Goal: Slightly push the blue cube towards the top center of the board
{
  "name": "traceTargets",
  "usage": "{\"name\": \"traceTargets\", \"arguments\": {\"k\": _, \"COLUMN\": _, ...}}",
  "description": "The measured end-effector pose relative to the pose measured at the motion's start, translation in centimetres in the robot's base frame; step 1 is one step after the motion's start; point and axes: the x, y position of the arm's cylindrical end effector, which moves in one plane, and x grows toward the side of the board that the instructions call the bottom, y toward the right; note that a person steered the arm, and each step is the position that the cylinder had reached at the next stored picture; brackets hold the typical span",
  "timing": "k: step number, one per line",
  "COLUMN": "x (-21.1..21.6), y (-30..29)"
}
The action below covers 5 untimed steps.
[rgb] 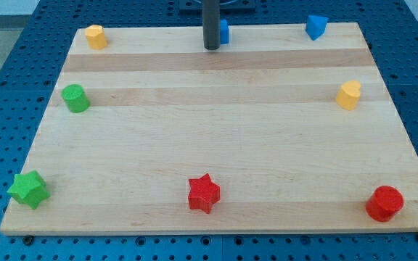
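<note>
The blue cube (224, 31) sits at the board's top edge near the centre, mostly hidden behind the dark rod. My tip (211, 47) rests on the board just in front of and to the left of the cube, touching or almost touching it. Only the cube's right part shows past the rod.
A blue triangular block (315, 26) is at top right, a yellow block (96, 36) at top left, a green cylinder (75, 98) at left, a yellow heart (349, 95) at right. A green star (28, 189), red star (203, 193) and red cylinder (384, 203) line the wooden board's (216, 130) bottom.
</note>
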Motion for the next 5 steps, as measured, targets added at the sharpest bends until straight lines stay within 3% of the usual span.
{"name": "traceTargets", "arguments": {"k": 4, "x": -0.2, "y": 6.0}}
{"name": "traceTargets", "arguments": {"k": 5, "x": -3.1, "y": 6.4}}
